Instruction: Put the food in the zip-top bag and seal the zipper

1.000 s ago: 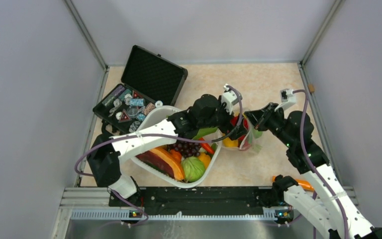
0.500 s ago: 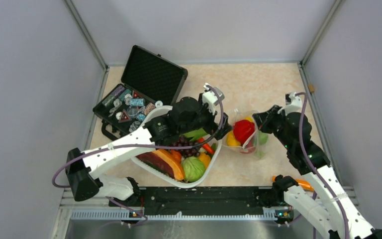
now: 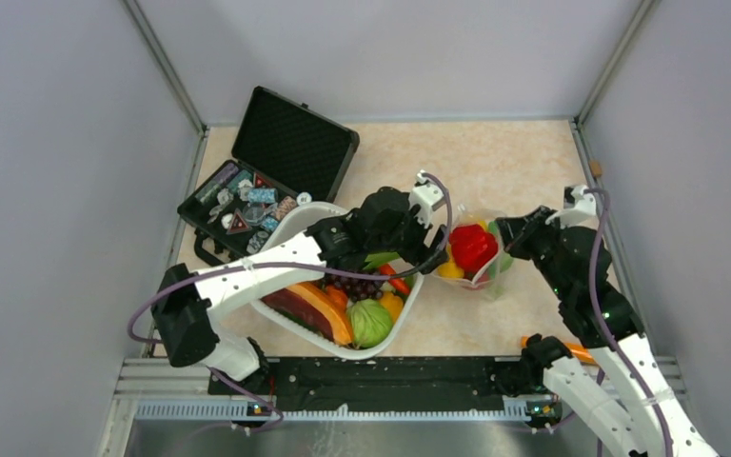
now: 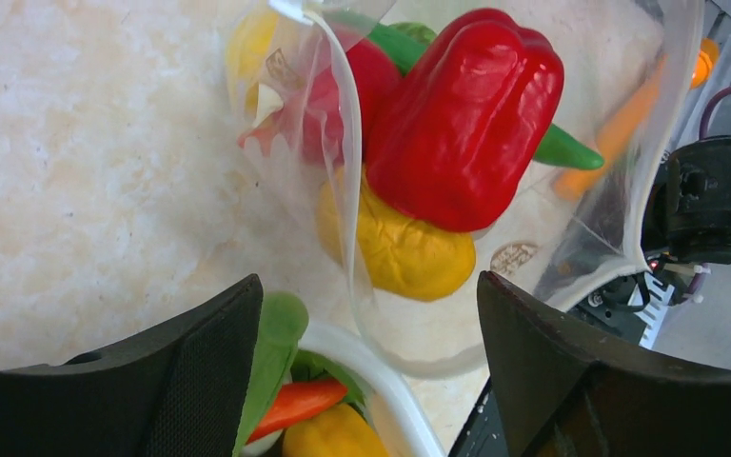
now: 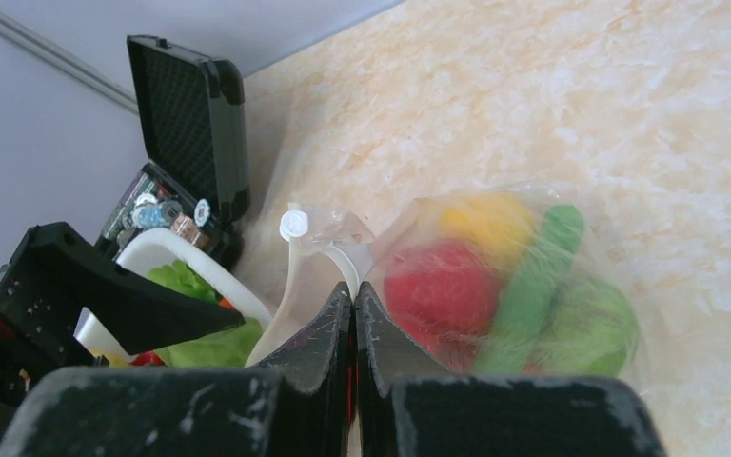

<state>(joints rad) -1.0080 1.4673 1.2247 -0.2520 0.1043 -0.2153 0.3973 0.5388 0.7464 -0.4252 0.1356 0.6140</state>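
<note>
Clear zip-top bag of food just beside white basket

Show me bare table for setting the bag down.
Far side: bare table between the black case and the right wall, behind the zip-top bag. Near side: a smaller patch between the white basket and the right arm's base. Crowded between basket and bag.

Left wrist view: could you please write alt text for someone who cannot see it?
A clear zip-top bag holds a red pepper, a yellow fruit and a green pod over a marbled table. The open left gripper frames the rim of a white basket.
</note>
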